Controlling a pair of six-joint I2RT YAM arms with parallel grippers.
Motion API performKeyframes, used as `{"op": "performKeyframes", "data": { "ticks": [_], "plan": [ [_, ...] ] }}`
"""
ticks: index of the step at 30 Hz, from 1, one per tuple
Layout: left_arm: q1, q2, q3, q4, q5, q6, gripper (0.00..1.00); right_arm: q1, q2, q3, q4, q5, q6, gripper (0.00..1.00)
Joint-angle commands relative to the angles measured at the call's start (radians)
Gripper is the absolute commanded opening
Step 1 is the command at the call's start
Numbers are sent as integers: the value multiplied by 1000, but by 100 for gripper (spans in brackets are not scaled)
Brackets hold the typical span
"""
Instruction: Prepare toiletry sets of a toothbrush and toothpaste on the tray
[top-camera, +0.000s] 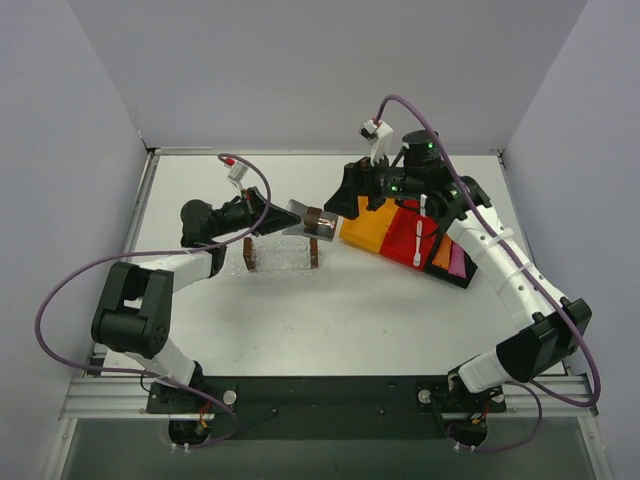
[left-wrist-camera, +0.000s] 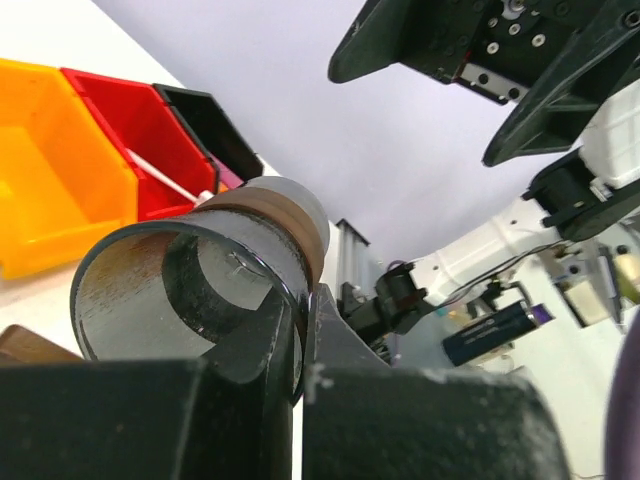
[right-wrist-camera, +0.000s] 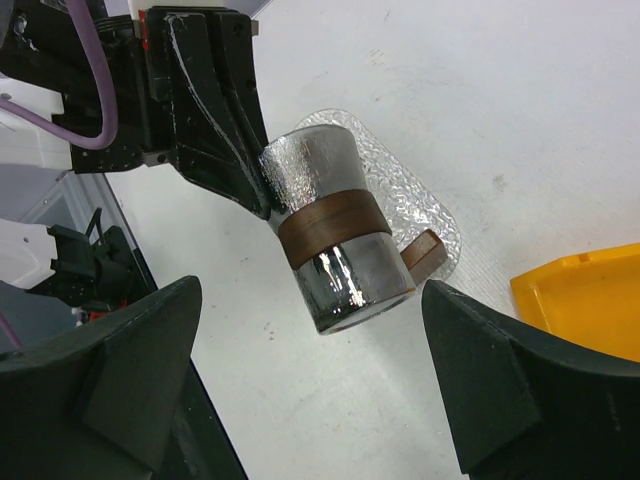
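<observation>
My left gripper (top-camera: 288, 218) (left-wrist-camera: 300, 320) is shut on the rim of a shiny cup with a brown band (top-camera: 311, 220) (left-wrist-camera: 190, 280) (right-wrist-camera: 330, 240), holding it on its side above the tray (top-camera: 280, 257). The tray is clear plastic with a brown block at each end, one block (right-wrist-camera: 425, 250) showing behind the cup. My right gripper (top-camera: 335, 205) (right-wrist-camera: 310, 370) is open, its fingers wide apart, short of the cup's base and not touching it. The white toothbrush (top-camera: 417, 245) (left-wrist-camera: 165, 180) lies in the red bin. An orange toothpaste (top-camera: 441, 255) and a pink toothpaste (top-camera: 458, 261) lie in the black bin.
Three open bins stand in a row at the right: an orange bin (top-camera: 368, 230) (left-wrist-camera: 40, 170), a red bin (top-camera: 402, 235) (left-wrist-camera: 130, 130) and a black bin (top-camera: 468, 280) (left-wrist-camera: 205, 110). Grey walls close the table's back and sides.
</observation>
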Motion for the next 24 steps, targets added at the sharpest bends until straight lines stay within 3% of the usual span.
{"op": "performKeyframes", "data": {
  "ticks": [1, 8, 16, 18, 24],
  "plan": [
    [29, -83, 32, -16, -1, 81, 0, -16, -46, 2, 31, -12, -13, 86],
    [92, -235, 52, -402, 24, 379, 0, -25, -55, -21, 31, -8, -16, 86],
    [148, -382, 203, -1100, -5, 910, 0, -27, -64, -32, 15, 10, -47, 86],
    [158, -399, 268, -1300, -51, 1050, 0, -27, -74, -43, 11, 19, -61, 86],
    [185, -433, 391, -1676, -192, 1322, 0, -28, -84, -60, -29, 45, -110, 85]
  ]
}}
